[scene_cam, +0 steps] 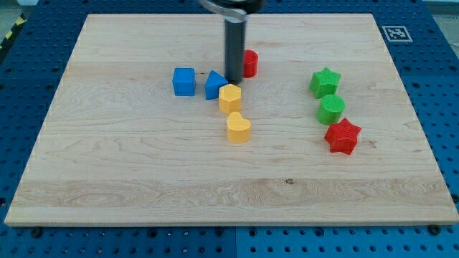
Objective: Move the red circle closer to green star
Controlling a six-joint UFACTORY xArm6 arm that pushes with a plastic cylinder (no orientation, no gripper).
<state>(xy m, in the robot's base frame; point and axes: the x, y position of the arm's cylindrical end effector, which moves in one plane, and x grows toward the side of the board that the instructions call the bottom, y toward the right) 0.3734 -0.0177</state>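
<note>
My tip (234, 79), a bare rod with no jaws, holds nothing; the red circle (249, 63) sits just at its 1 o'clock, the green star (325, 82) well apart at 3 o'clock on the bench (129, 165).

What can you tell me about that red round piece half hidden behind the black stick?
The red circle is a small, glossy, plastic-looking disc lying flat on the wooden board, near the view's top centre. The dark rod hides its left part; my tip sits at its lower-left edge, seemingly touching it, though that cannot be confirmed. No block touches it; the blue triangular block and yellow hexagon lie just beyond the rod. The green star is well off to the view's right.
</note>
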